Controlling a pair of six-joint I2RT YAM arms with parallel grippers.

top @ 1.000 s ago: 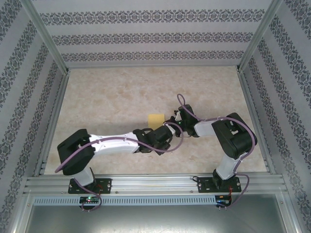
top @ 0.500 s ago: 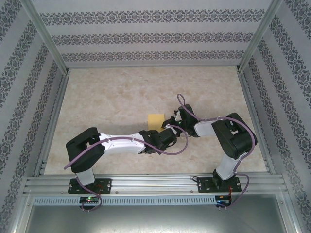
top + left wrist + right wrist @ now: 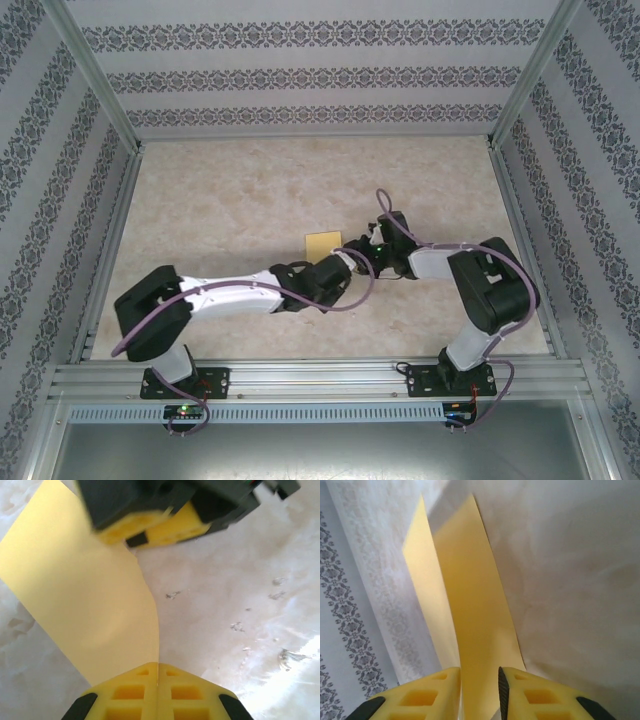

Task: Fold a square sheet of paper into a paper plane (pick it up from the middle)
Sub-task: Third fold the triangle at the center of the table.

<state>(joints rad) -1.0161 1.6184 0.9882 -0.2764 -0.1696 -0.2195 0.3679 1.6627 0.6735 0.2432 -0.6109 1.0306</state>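
Square sheet of paper (image 3: 323, 241) up off the marbled surface (image 3: 220, 200), mid-table between both arms. Pinched at the near corner by left fingers (image 3: 158, 672), pressed flat together on the sheet. Straddled at the opposite edge by right fingers (image 3: 479, 672), set apart with a clear gap and the paper running between, not squeezed. Bent along a crease into two yellow panels, one flap standing. Patterned walls around.
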